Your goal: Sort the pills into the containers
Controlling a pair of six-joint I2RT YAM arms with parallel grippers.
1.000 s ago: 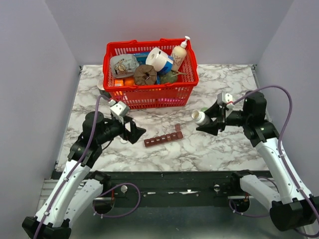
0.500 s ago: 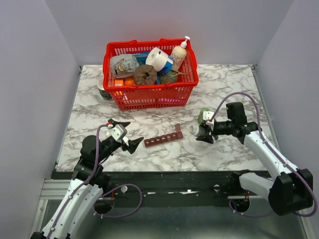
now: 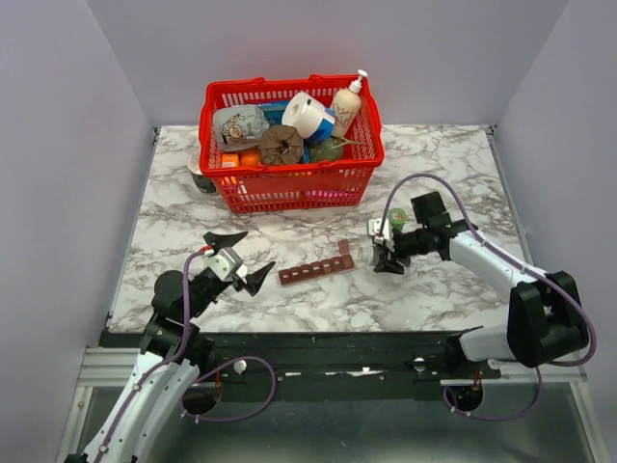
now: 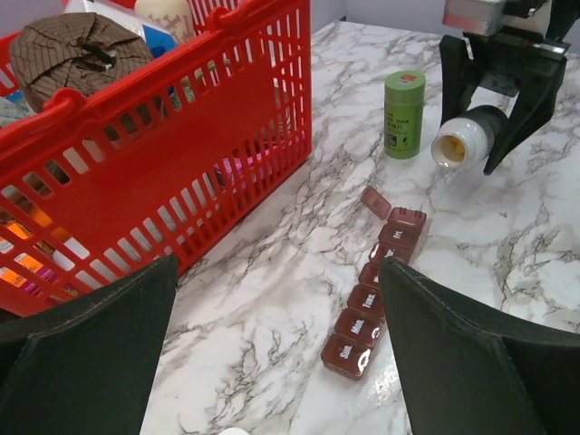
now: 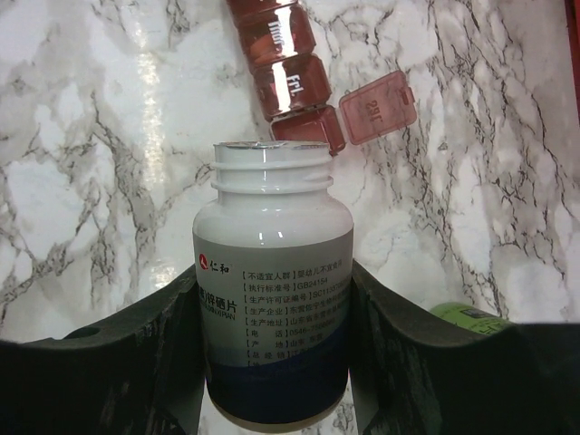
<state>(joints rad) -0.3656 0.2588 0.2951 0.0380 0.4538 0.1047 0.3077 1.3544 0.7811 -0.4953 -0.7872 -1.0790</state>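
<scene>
The containers (image 3: 316,267) are a dark-red strip of day-marked compartments lying on the marble table (image 3: 434,289). They also show in the left wrist view (image 4: 376,290) and in the right wrist view (image 5: 285,63). The end compartment's lid (image 5: 376,109) stands open. My right gripper (image 3: 386,253) is shut on a white pill bottle (image 5: 275,272), uncapped and lying sideways, its mouth (image 4: 450,149) pointing at that open end. The mouth looks yellowish inside; no loose pills show. My left gripper (image 3: 239,256) hangs open and empty, left of the strip.
A green bottle (image 4: 403,113) stands just behind the right gripper. The red mesh basket (image 3: 289,188), full of household items, sits at the back. A small round tin (image 3: 201,178) is at its left corner. A white round thing (image 4: 234,431) lies under the left gripper.
The right gripper has lowered the white bottle by the strip's open end, its mouth towards it. The left gripper has turned almost on the spot, still open.
</scene>
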